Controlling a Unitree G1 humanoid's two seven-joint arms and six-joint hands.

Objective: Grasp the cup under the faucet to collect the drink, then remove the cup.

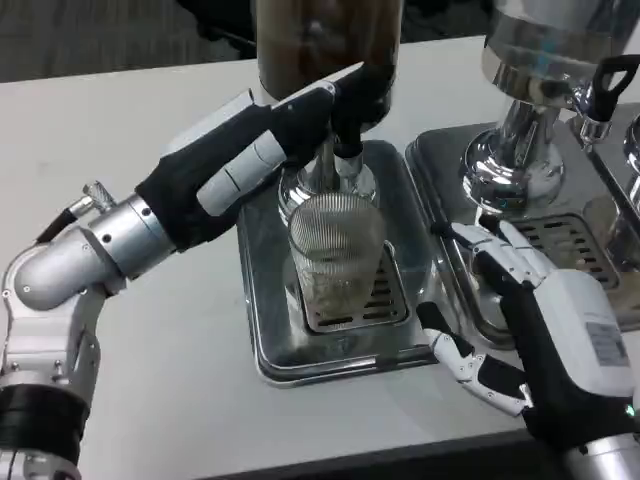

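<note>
A: On the middle of the white tabletop, toward its far edge, what stands there?

B: A steel drip tray with a slotted grate. On the grate stands a ribbed clear glass cup, upright, right under the black faucet of a drink dispenser whose tank holds a dark liquid. The cup's bottom looks to have a little pale liquid in it, though I cannot say how much.

A: And the left hand?

B: It reaches in from the near left corner, the silver forearm slanting up toward the far edge. The hand is up at the faucet, above the cup, its fingers drawn together around or against the tap's top; whether they truly clamp it I cannot tell. It is not touching the cup.

A: The right hand?

B: Near the tabletop's near right corner, beside the tray's right rim, palm turned toward the cup. Its fingers are spread apart and hold nothing; the upper ones lie over the edge of a second drip tray, the lower one sits just off the first tray's near right corner. The cup is near it but apart.

A: Anything further right?

B: A second dispenser, chrome-based, stands on that second tray, with a black tap handle at the right edge.
</note>
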